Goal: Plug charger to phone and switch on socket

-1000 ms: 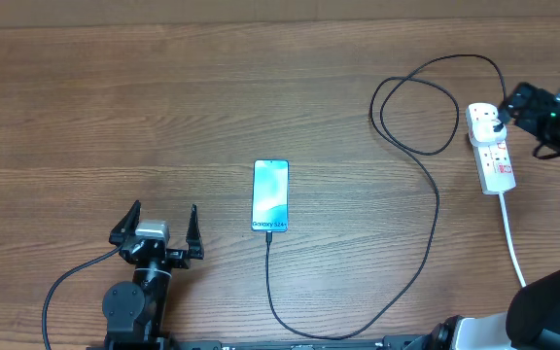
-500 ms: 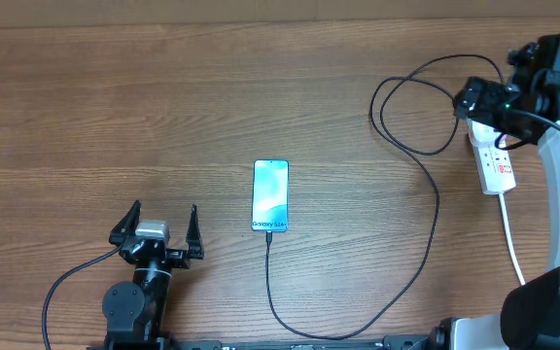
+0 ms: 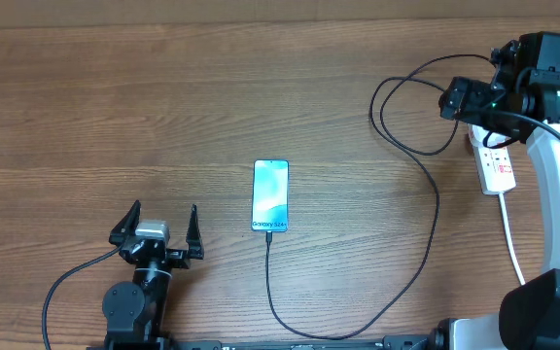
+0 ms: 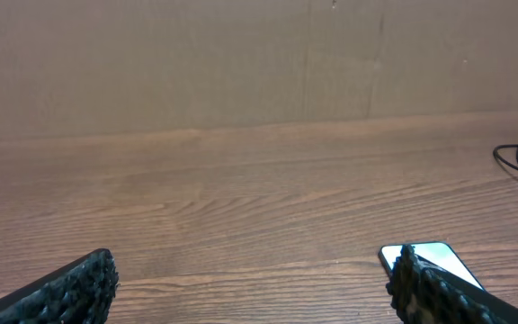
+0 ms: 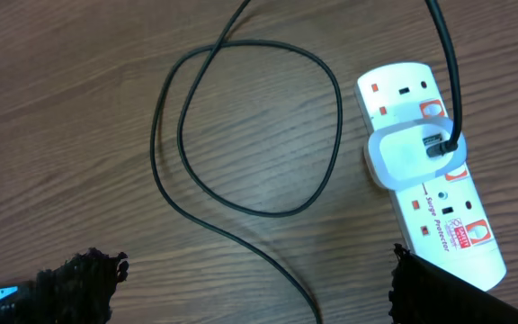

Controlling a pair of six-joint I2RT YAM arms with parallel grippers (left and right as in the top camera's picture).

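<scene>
The phone (image 3: 270, 195) lies face up at mid-table, its lit corner (image 4: 445, 256) showing beside my left finger. The charger (image 3: 426, 233), a thin black cable, meets the phone's bottom edge, runs right and loops (image 5: 259, 212) near the socket (image 3: 497, 167). Its black connector sits in a white adapter (image 5: 403, 157) on the socket (image 5: 448, 225). My right gripper (image 3: 465, 97) (image 5: 259, 288) hangs open above the socket's far end and the loop, holding nothing. My left gripper (image 3: 163, 208) (image 4: 254, 288) rests open left of the phone, empty.
A thick white cord (image 3: 513, 243) leaves the socket's near end toward the front edge. My right arm (image 3: 552, 175) stands at the right edge. A brown wall (image 4: 259, 63) closes the far side of the wooden table (image 3: 115, 107).
My right gripper has swung left and away from me, from the table's right edge to above the socket's far end, covering it. Left arm, phone and cable have not moved.
</scene>
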